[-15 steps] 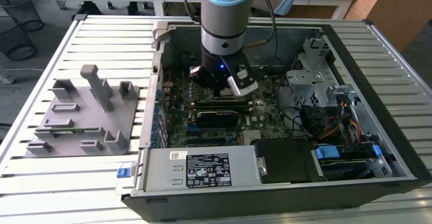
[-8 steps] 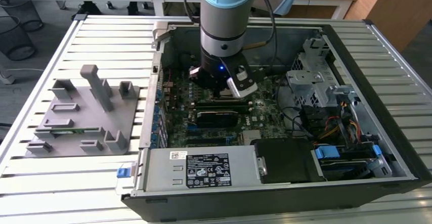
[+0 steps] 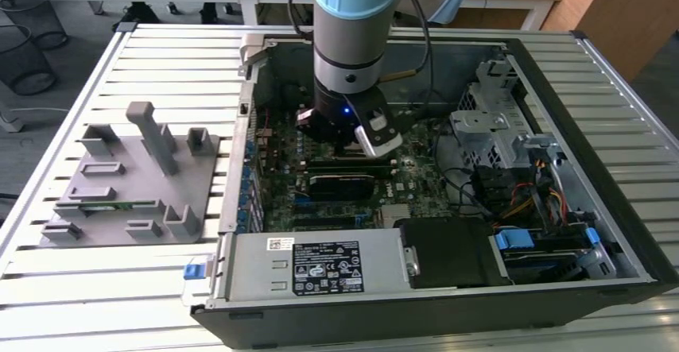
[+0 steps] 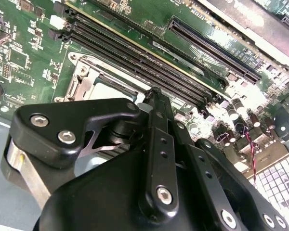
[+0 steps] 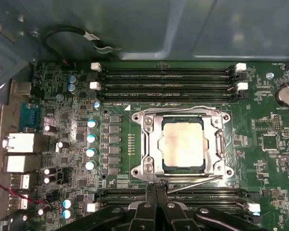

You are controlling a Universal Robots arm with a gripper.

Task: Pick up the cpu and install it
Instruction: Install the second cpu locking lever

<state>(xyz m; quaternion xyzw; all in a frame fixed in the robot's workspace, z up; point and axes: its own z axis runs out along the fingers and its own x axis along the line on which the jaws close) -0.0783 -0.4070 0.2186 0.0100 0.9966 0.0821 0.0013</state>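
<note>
I have the arm down inside the open computer case, which lies on a slatted table, with the gripper hanging low over the green motherboard. In the first wrist view the two fingers are pressed together with no gap between them, and nothing is held in them. Their tips sit just at the edge of the metal socket frame, beside a thin wire lever that runs along that side.

The cpu already lies in the socket, inside the frame. It is a flat square with a pale, dull silver top that shows faint pinkish smudges, and a thin dark rim around it. It looks level and square to the frame, and the frame's plate seems to lie down around it.

My worry is how close the fingertips are to the frame and the lever. If I push down or sideways here, the tips could catch the wire lever and bend it, or scrape the small parts and the memory slots that run just beside the socket. If the chip is not fully seated, any pressure on the frame could damage the contacts beneath it, which I cannot see. In the exterior view a grey parts tray rests on the table, well apart from the case.
</note>
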